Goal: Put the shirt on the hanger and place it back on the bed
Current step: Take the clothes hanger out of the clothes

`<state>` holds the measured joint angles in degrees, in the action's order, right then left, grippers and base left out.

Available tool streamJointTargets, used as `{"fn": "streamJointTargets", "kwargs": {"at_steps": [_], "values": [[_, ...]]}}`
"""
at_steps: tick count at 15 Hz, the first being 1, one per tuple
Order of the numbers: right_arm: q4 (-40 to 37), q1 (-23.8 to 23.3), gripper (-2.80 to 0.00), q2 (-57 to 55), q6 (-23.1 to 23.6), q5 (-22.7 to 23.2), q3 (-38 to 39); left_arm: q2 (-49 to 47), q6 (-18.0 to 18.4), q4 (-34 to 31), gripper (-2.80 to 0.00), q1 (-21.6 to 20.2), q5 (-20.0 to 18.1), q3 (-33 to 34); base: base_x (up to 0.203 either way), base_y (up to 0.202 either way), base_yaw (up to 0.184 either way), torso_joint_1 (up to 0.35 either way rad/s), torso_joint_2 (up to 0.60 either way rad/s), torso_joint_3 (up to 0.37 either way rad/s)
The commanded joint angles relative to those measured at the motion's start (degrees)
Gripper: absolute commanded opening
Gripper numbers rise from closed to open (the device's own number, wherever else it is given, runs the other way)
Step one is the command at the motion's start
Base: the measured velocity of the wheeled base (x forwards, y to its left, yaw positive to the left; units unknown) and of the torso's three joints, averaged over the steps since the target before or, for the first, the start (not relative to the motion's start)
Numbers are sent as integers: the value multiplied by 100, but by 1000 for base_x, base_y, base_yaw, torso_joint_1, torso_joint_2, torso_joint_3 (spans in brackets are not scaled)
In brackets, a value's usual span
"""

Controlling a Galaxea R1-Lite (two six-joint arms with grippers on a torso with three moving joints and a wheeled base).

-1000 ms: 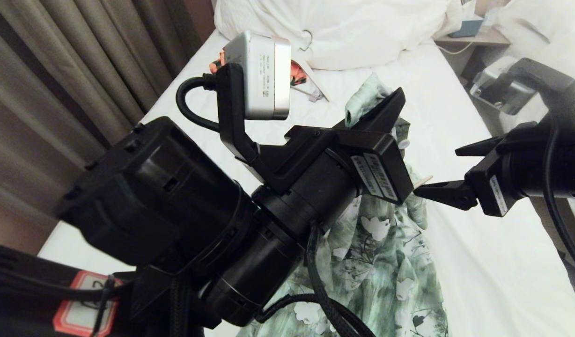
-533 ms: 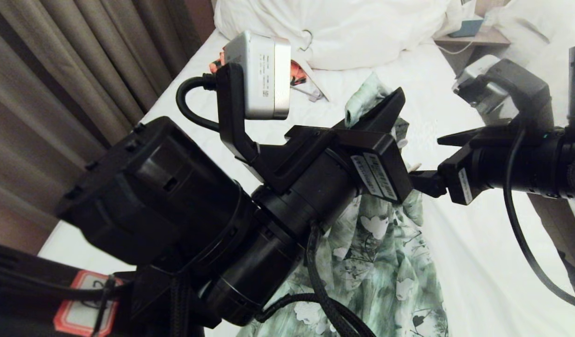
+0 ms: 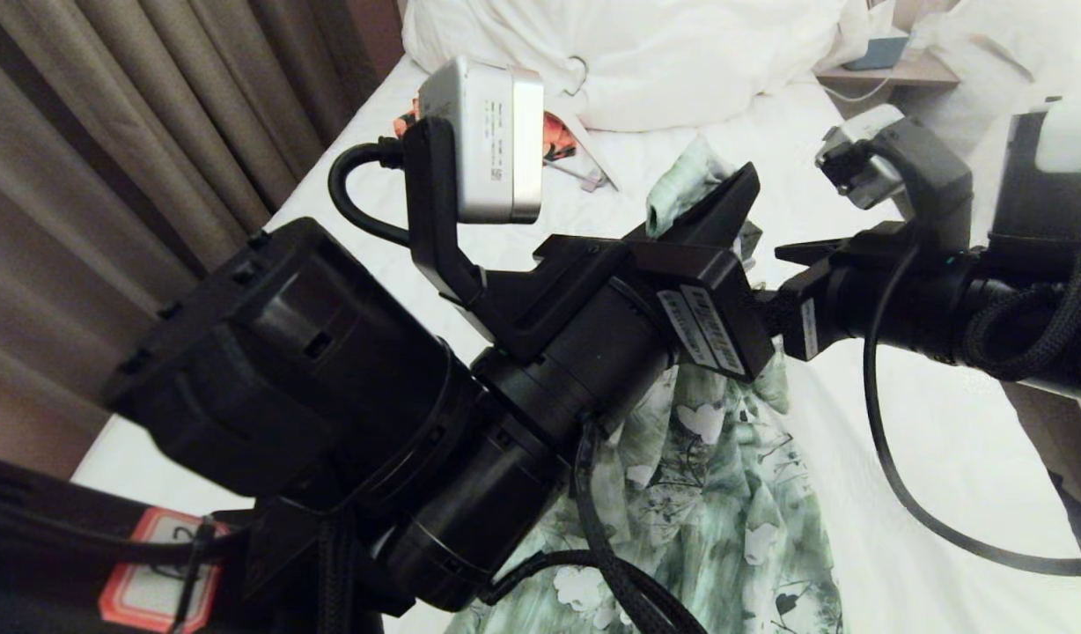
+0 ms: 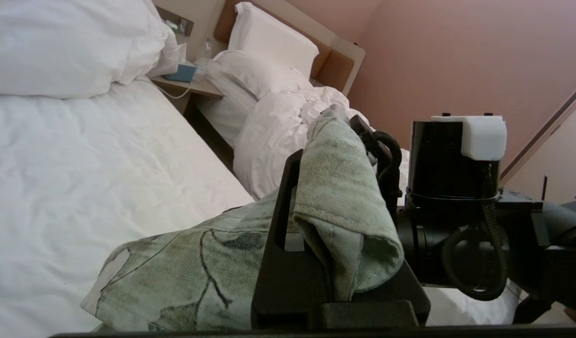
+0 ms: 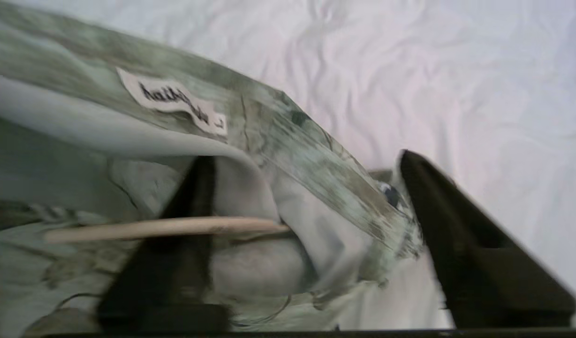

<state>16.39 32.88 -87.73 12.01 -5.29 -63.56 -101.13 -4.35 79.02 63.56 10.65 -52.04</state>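
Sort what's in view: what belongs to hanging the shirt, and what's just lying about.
Job:
shirt, pinched in the shut left gripper
hanger, its cream bar inside the shirt
right gripper, jaws apart around the shirt's edge
bed

Lying about:
orange garment
duvet
nightstand
curtains

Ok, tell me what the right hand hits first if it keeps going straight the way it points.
Probably the green-and-white floral shirt: the right hand straddles its bunched collar, beside the thin cream hanger rod.

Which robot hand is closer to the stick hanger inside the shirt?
Right. The right gripper has its open fingers on either side of the hanger inside the shirt. The left gripper is shut on a fold of shirt, away from the hanger.
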Motion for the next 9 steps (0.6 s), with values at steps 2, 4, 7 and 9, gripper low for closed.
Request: {"fn": "streamJointTargets", "kwargs": {"at_steps": [2,4,7,9], "values": [[101,26,-280,-79,-23,21,28,14,-4,43,-280,-2,7,-8,0,0,0,0,0,0],[101,26,-280,-51,-32,20,19,14,-4,43,-280,-2,7,-8,0,0,0,0,0,0],[75,-1,-280,159,-32,20,15,5,1,43,-280,-48,4,-17,0,0,0,0,0,0],[39,-76,-280,335,-25,28,11,-10,0,28,-280,-296,-39,-60,0,0,0,0,0,0]]}}
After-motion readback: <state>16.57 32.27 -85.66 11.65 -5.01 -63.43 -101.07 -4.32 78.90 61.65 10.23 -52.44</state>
